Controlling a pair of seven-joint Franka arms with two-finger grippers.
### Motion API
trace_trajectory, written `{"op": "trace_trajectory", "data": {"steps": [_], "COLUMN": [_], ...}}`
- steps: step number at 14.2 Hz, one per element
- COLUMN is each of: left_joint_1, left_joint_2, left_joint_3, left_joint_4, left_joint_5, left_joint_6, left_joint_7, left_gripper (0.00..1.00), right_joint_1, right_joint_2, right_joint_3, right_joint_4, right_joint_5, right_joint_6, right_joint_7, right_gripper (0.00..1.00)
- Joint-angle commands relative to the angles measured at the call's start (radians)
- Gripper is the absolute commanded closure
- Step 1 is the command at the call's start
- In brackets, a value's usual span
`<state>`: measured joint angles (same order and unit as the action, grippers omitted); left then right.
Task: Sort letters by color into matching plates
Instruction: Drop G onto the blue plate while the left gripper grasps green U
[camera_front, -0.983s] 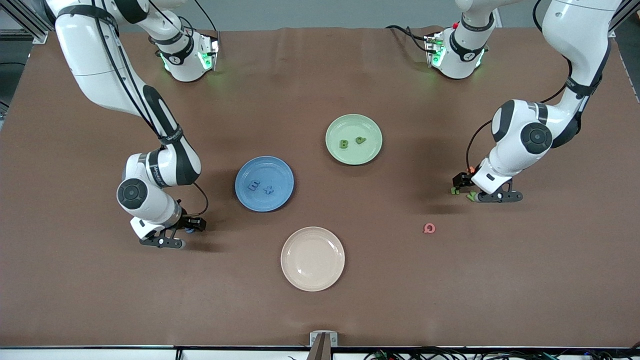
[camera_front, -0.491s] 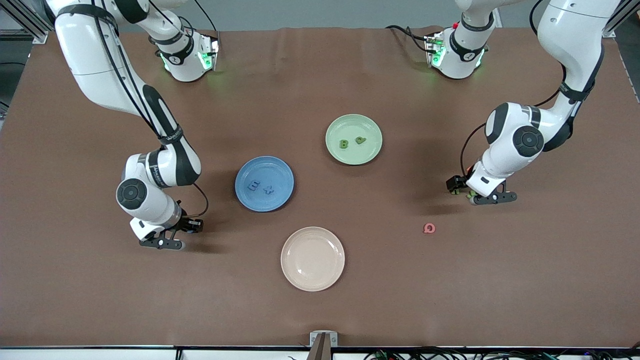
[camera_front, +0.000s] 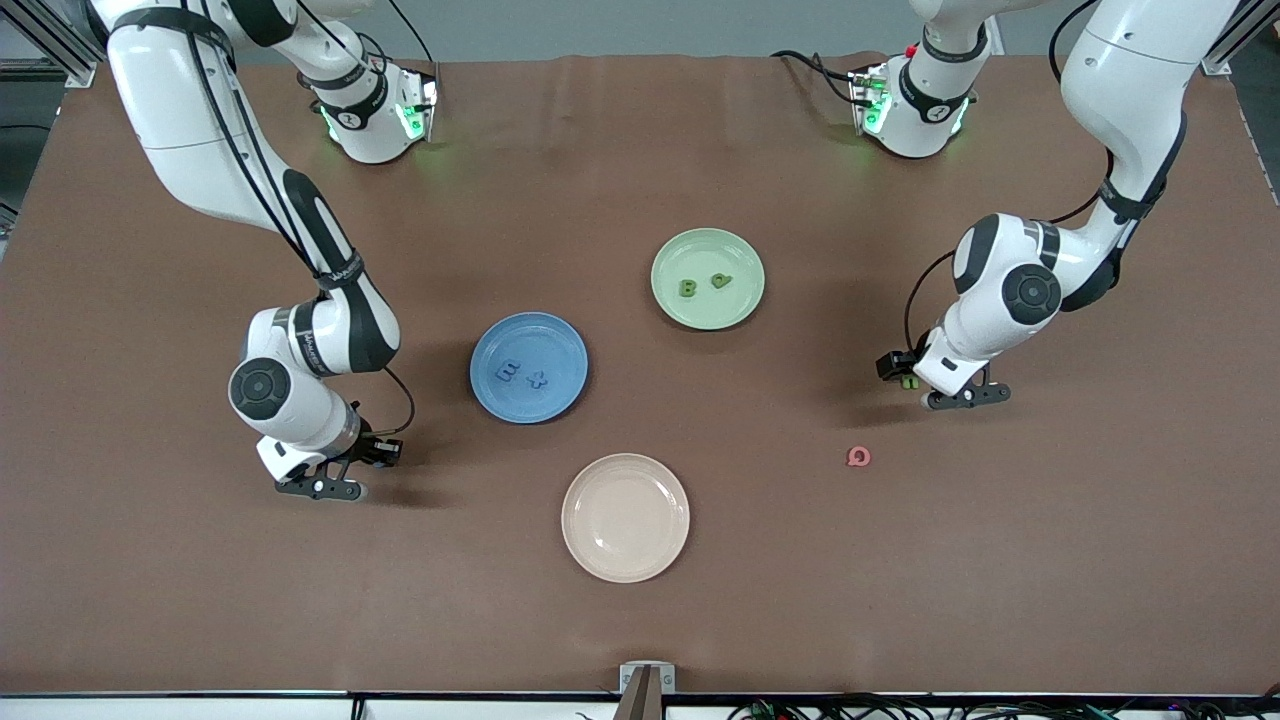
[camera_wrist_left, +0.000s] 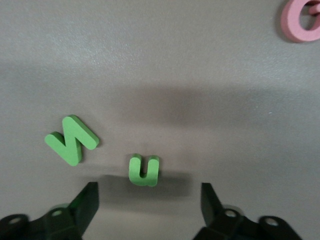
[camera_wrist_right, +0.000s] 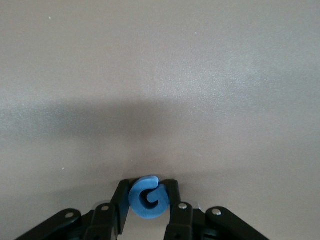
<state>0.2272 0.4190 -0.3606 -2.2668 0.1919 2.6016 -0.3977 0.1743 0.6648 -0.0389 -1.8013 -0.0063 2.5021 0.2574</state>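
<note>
One blue G (camera_wrist_right: 148, 197) pinched in right jaws; green U (camera_wrist_left: 144, 170) seemingly between open left jaws.

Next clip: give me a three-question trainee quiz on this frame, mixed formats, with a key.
1. True or false: the right end effector is shut on the small blue foam letter G.
2. How many letters lie in the round pale green plate?
3. Multiple choice: the small green foam letter U sits A) in the round blue plate; B) on the brown table in front of the open left end effector; C) in the round beige plate.

Key: 1 true; 2 two; 3 B.
</note>
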Motion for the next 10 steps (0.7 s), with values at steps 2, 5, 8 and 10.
{"op": "trace_trajectory", "data": {"steps": [2,5,8,10], "left_joint_1": [0.003,0.003,0.004,0.003], "left_joint_2": [0.024,0.038,0.05,0.058], "left_joint_3": [0.003,0.003,0.003,0.003], "left_joint_4": [0.038,0.052,0.053,0.053], "left_joint_5": [0.066,0.08,0.083,0.083], "left_joint_6": [0.008,0.006,0.008,0.009], "left_joint_7": [-0.017,-0.016,-0.016,-0.018], "left_gripper": [0.18,0.24,0.29,0.4], "right_joint_1": [0.0,0.052,0.12,0.18], "right_joint_2": [-0.014,-0.088,-0.157,-0.201], "right_joint_3": [0.02,0.022,0.024,0.024], "right_joint_4": [0.025,0.011,-0.062,-0.105], "right_joint_5": [0.0,0.002,0.003,0.003], "right_joint_6": [-0.078,-0.182,-0.172,-0.144], "right_joint_7": [0.084,0.213,0.336,0.449], "right_gripper": [0.97,0.99,0.99,0.99]}}
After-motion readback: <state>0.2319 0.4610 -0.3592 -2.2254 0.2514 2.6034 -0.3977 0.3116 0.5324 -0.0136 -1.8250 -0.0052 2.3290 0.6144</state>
